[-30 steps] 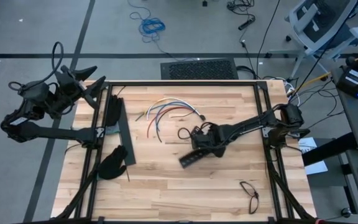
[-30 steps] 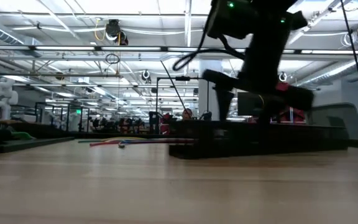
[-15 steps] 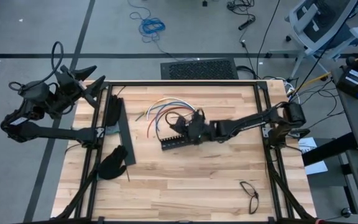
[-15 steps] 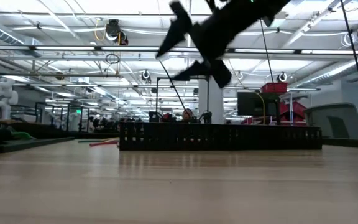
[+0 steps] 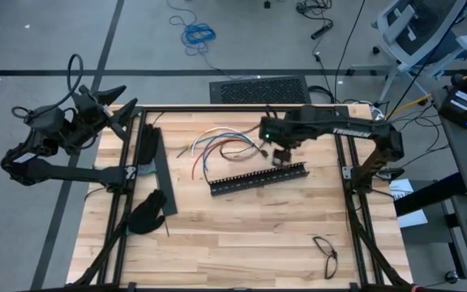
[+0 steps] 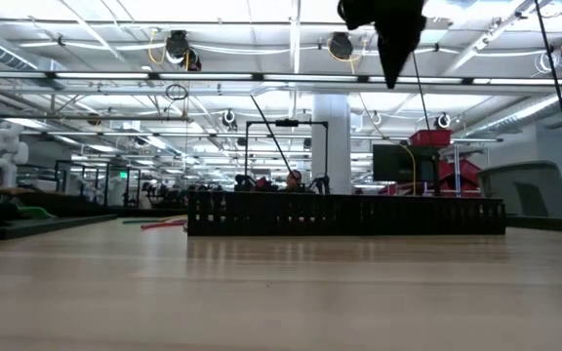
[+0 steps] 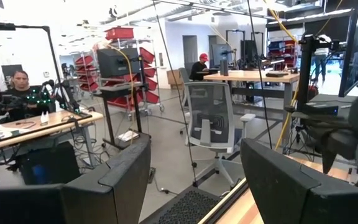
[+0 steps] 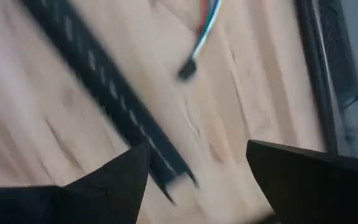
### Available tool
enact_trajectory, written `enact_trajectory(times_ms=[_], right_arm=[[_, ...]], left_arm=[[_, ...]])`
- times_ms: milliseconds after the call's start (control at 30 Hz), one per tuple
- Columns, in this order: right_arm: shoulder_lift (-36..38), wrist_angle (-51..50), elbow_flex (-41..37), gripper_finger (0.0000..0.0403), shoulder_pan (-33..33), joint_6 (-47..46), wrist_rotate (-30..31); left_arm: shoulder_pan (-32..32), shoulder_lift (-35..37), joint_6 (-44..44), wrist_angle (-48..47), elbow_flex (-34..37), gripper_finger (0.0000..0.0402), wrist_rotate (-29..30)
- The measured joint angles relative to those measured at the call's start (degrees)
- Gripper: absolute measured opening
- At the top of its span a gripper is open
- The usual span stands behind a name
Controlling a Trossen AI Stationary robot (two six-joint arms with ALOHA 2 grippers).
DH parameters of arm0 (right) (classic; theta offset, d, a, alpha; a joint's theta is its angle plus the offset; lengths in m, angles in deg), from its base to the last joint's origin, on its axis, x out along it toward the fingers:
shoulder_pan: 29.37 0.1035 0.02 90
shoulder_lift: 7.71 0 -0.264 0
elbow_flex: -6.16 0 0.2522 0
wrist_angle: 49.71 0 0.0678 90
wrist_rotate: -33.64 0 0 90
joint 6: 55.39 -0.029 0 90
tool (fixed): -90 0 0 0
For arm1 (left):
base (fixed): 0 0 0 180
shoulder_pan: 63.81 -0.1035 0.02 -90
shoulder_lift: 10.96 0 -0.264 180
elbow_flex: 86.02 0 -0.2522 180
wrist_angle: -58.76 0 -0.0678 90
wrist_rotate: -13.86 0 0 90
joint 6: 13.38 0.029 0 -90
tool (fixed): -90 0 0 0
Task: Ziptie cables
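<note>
In the overhead picture the cables (image 5: pixel 220 144) lay fanned out in the upper middle of the wooden table (image 5: pixel 242 243), a loose spread of red, blue, white and yellow-green strands with their loose ends pointing toward the left. Just below them a black slotted bar (image 5: pixel 258 176) lay at a slight slant across the middle of the frame. The right gripper (image 5: pixel 280 156) hung above the table at the right-hand ends of the cables, just over the upper right end of that bar; its fingers stood apart with nothing between them, and its own camera looked down past them at the bar (image 8: pixel 104 93) and a cable tip (image 8: pixel 199 38). The left gripper (image 5: pixel 113 109) waited at the upper left, outside the table's black frame, with its fingers (image 7: pixel 110 180) spread and empty. A second black bar (image 5: pixel 154 166) lay along the left side of the table, with a black glove (image 5: pixel 147 212) at its lower end. A pair of glasses (image 5: pixel 325 250) sat at the lower right. I could not make out the zipties.
</note>
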Motion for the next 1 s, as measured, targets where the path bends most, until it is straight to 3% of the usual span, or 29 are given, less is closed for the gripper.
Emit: enact_trajectory(times_ms=[133, 333, 467, 667, 1000], right_arm=[[-1.35, -2.99, -2.65, 0.0265, 1.75, 10.97, -1.73], [-0.47, 7.90, -13.90, 0.0265, 7.22, 20.11, -4.64], [0.27, 16.67, -22.76, 0.0265, 8.59, 20.44, -10.10], [0.29, 23.79, -32.05, 0.0265, 9.28, 19.06, -11.01], [0.53, 39.00, -40.71, 0.0265, 8.06, 20.37, -6.88]], left_arm=[[0.00, 0.00, -1.77, 0.00, 0.00, 0.0246, 0.04], [0.00, 0.00, -7.48, -0.18, 0.09, 0.0246, 0.04], [0.00, 0.01, -7.48, -0.17, 0.09, 0.0246, -0.10], [0.02, 0.00, -7.48, -0.02, 0.11, 0.0246, -1.69], [0.02, 0.02, -7.53, 0.00, 0.13, 0.0246, -1.77]])
